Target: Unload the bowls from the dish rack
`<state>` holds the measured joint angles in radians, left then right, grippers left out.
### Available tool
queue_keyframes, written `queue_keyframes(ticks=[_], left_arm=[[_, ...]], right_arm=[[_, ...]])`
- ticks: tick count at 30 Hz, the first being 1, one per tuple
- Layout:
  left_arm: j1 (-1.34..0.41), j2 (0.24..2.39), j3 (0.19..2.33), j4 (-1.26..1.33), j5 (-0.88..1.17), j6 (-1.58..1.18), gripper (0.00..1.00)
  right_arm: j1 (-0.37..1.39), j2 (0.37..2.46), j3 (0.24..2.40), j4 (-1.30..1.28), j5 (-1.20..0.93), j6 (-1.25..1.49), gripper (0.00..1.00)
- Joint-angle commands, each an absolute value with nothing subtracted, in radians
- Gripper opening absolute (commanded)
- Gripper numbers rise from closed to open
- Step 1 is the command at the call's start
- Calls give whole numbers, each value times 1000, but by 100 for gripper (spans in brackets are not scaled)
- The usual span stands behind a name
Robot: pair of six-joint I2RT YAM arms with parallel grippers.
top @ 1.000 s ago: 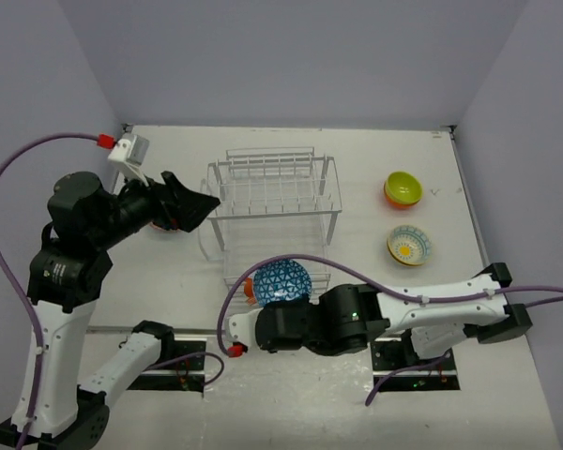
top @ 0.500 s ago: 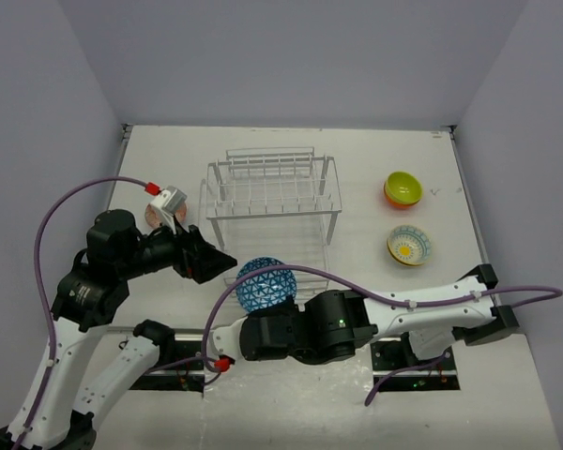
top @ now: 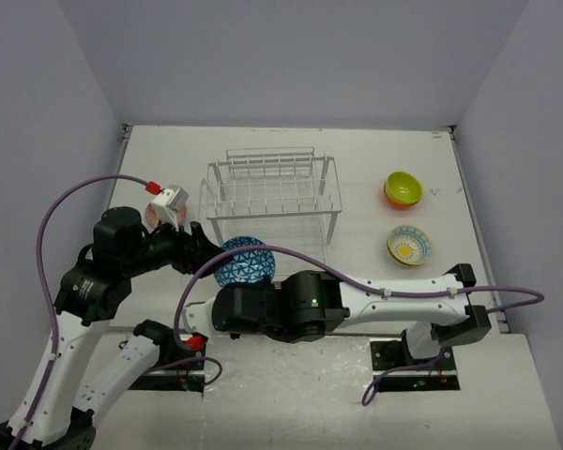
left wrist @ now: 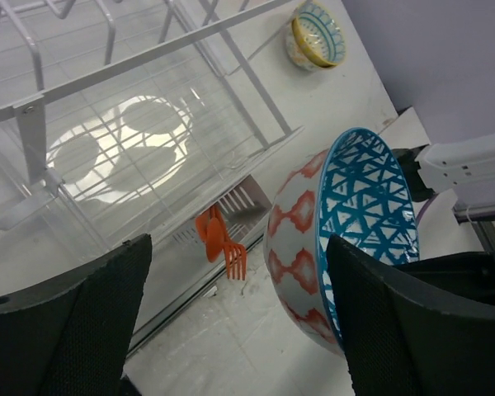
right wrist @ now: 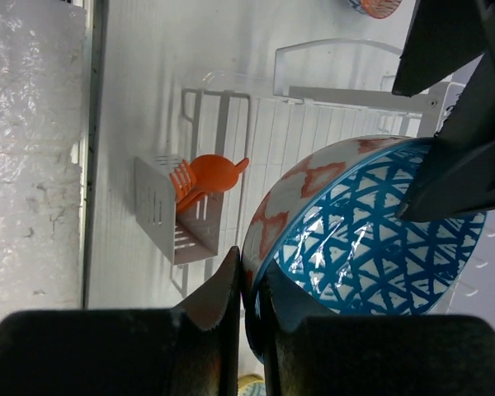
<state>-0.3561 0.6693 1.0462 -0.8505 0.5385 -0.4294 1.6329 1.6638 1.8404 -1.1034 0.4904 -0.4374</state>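
Left pincer (left wrist: 239, 330) wide apart on a bent arm; right pincer (right wrist: 249, 285) tight together, arm outstretched leftward.

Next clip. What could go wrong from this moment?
1. The right gripper pinches only the rim of the blue bowl, held in the air; a nudge could pivot or drop it.
2. The left gripper stands open around the bowl's far edge; closing off-centre on the curved wall could squeeze it out.
3. Both arms crowd close to the rack; they might bump it.
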Motion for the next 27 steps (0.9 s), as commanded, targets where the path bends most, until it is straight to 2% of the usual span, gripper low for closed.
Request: queue_keyframes(ticks=[1,3,4,6,7,10,12,14,20,25,26,27], left_arm=[[-362,698,1088,-914,410,-365,82],[-360,707,1086,-919,397,-348,77],[-360,713,1086,-917,408,-344,65],[-360,718,1081,-916,405,-334,50],[-360,719,1080,-914,396,-333,34],[-360,730,1074,-914,400,-324,19],[-360,736,1078,-920,390,-313,17],[-361,745,1086,-933,362,-302,1],[-362,746,1094,-965,250,-276,0],[-360,655,1094,-927,138,-336,0],[-360,647,1107,-930,127,-344,0],[-360,637,1115,-936,111,-350,0]], right_arm=[[1629,1696,1951,-1058,571,-511,0],[1629,1727,1976,-1058,575,-517,0],[1628,1736,1983,-1051,586,-518,0],[1623,1753,2012,-1045,615,-523,0],[1621,1770,2023,-1040,624,-525,0],[1617,1808,2074,-1040,658,-537,0],[1614,1821,2085,-1040,673,-545,0],[1609,1836,2095,-1040,680,-551,0],[1600,1861,2103,-1005,724,-572,0],[1597,1838,2030,-836,773,-624,1],[1595,1832,2016,-812,781,-632,19],[1595,1819,2000,-783,784,-644,19]])
